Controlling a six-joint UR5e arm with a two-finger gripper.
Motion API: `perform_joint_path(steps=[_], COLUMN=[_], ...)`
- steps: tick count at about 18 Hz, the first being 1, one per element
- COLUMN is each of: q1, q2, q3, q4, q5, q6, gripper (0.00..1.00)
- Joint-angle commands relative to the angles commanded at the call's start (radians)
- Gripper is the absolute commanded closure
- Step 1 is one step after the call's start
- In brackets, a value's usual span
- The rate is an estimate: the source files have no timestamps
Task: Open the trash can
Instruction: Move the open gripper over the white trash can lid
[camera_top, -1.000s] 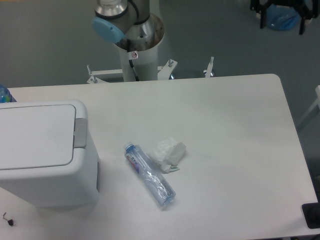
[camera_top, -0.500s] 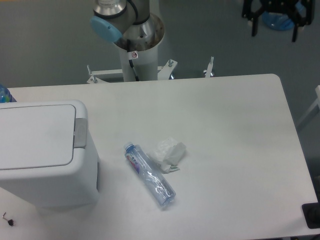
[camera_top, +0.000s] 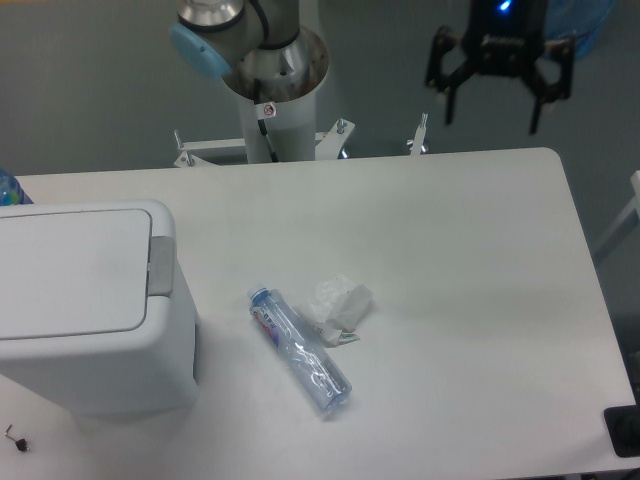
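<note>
One trash can (camera_top: 85, 300), lid down, sits on the desk (camera_top: 470, 260) with one clear bottle (camera_top: 300, 350) and one crumpled wrapper (camera_top: 340, 302). It lies well apart from the claw (camera_top: 497, 100), which hangs with fingers spread, holding nothing.

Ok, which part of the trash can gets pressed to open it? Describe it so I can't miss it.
Start at the trash can, the big white box on the table's left side, lid closed. On the lid's right edge sits a small grey push tab. It is the only grey piece on the white bin, well left of the clear bottle and crumpled wrapper.
</note>
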Motion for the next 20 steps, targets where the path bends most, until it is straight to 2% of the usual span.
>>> perform_joint_path(steps=[3,8,12,14,20], q1=[-0.087,-0.158,-0.225,-0.261,-0.328], q2=[-0.011,-0.017,-0.051,-0.064,-0.098], q3=[-0.005,-0.008,-0.008,-0.009,-0.014], q4=[0.002,0.003,0.089,0.110,0.129], q5=[-0.003,-0.055,-0.069,-0.068,-0.064], q6=[-0.164,-0.350,-0.465,-0.499,-0.501], gripper=[0.00,0.00,0.00,0.00,0.00])
